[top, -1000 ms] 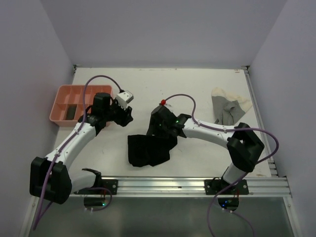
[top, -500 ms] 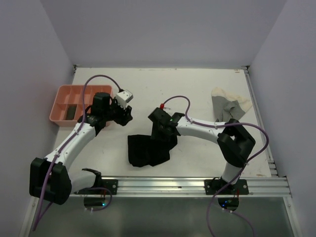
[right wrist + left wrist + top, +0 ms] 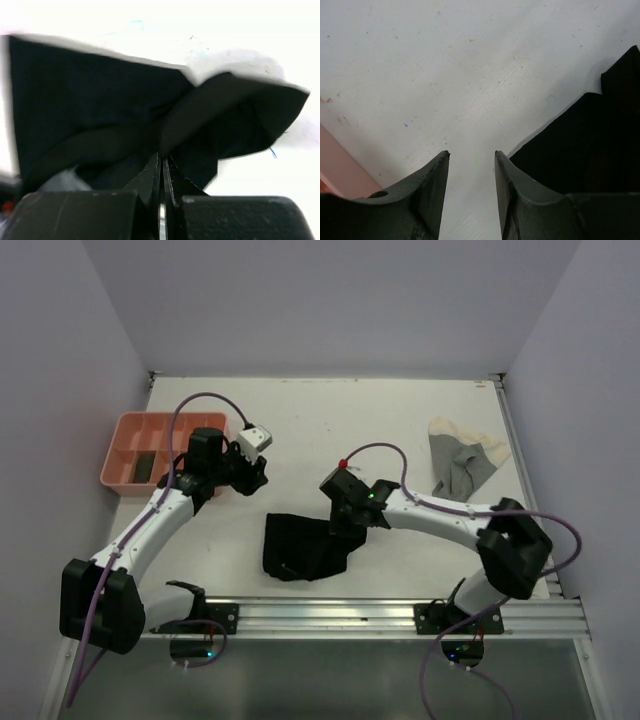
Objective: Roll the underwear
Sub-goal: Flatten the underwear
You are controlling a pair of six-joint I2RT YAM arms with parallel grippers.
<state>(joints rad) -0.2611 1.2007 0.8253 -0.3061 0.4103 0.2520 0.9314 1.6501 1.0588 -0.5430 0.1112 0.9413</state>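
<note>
You will find the right hand (image 3: 162, 162) clenched on a fold of the black underwear (image 3: 300, 552), which lies crumpled on the counter (image 3: 400, 420) between the arms, while the left hand (image 3: 470, 161) hangs released near the pink tray (image 3: 124, 422).

A white table (image 3: 330, 420) stands in a plain booth. Pale lavender walls (image 3: 330, 300) rise behind the table and on both its sides. A metal rail (image 3: 330, 615) runs along the table's near edge. The light is soft and even.

Pink compartment tray (image 3: 140, 418) on white table's (image 3: 330, 425) left; metal rail (image 3: 330, 618) along near edge.
</note>
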